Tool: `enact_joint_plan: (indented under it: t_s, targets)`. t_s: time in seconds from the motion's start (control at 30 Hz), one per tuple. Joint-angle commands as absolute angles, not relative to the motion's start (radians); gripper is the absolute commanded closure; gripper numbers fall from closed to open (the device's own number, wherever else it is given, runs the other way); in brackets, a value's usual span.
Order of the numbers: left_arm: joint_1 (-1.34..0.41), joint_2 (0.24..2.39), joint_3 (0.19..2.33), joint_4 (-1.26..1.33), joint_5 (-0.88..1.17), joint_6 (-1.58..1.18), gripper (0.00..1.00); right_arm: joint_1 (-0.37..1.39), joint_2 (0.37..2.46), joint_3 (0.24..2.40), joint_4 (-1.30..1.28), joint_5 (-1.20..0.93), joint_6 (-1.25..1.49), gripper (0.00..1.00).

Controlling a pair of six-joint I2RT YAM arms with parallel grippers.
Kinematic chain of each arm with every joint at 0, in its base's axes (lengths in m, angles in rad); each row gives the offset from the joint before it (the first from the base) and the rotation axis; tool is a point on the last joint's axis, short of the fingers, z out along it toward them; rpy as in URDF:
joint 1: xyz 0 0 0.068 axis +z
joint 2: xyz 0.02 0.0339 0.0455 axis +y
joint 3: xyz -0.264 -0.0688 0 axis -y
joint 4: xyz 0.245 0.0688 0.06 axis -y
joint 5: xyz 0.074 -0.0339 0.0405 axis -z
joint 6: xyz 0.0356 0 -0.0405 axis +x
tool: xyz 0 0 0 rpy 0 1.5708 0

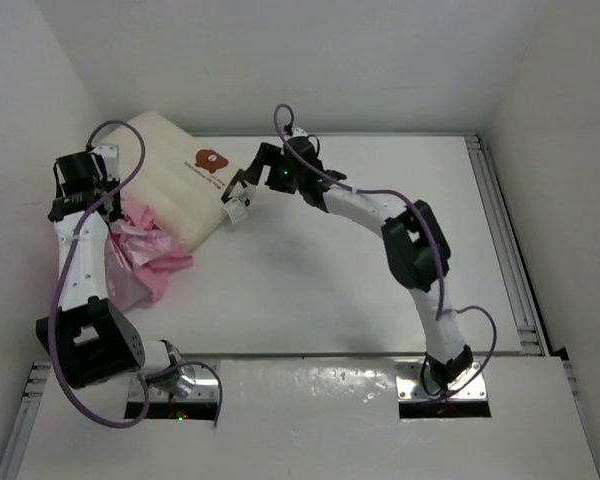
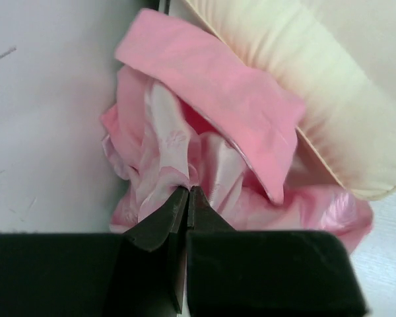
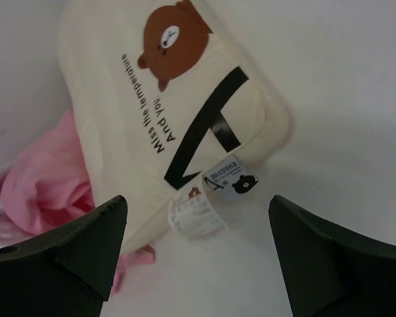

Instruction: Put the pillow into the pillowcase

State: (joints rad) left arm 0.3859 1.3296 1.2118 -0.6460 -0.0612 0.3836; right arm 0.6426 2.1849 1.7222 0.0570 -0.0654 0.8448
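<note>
The cream pillow (image 1: 175, 180) with the brown bear print (image 1: 210, 159) lies at the back left, partly over the crumpled pink pillowcase (image 1: 145, 250). My left gripper (image 1: 110, 202) is shut on a fold of the pillowcase (image 2: 211, 99), its fingertips (image 2: 179, 198) pinching the fabric beside the pillow's edge (image 2: 330, 86). My right gripper (image 1: 242, 186) is open and empty, hovering above the pillow's near right corner (image 3: 119, 119). Its two sewn labels (image 3: 198, 211) lie between the right gripper's (image 3: 197, 201) spread fingers. Pink fabric (image 3: 39, 185) shows under the pillow on the left.
White walls close in the table (image 1: 360, 280) at the left, back and right. The pillow's far corner leans against the left wall. A metal rail (image 1: 510, 250) runs along the right edge. Purple cables loop over both arms.
</note>
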Motion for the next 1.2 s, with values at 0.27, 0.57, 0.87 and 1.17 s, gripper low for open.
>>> enact_joint_plan:
  t_s: [0.27,0.57,0.87,1.17]
  targets:
    - [0.301,1.298,1.048,-0.646,-0.133,0.357,1.00,0.686,2.537,2.012,0.127,0.003,1.362,0.11]
    - [0.287,1.296,1.046,-0.630,-0.158,0.347,1.00,0.703,2.732,2.077,0.383,0.005,1.514,0.67]
    - [0.284,1.313,1.074,-0.606,-0.130,0.307,1.00,0.439,2.224,1.395,0.605,-0.196,1.231,1.00]
    - [0.201,1.428,1.181,-0.584,-0.045,0.314,1.00,0.055,1.655,1.022,-0.078,-0.150,0.675,0.86]
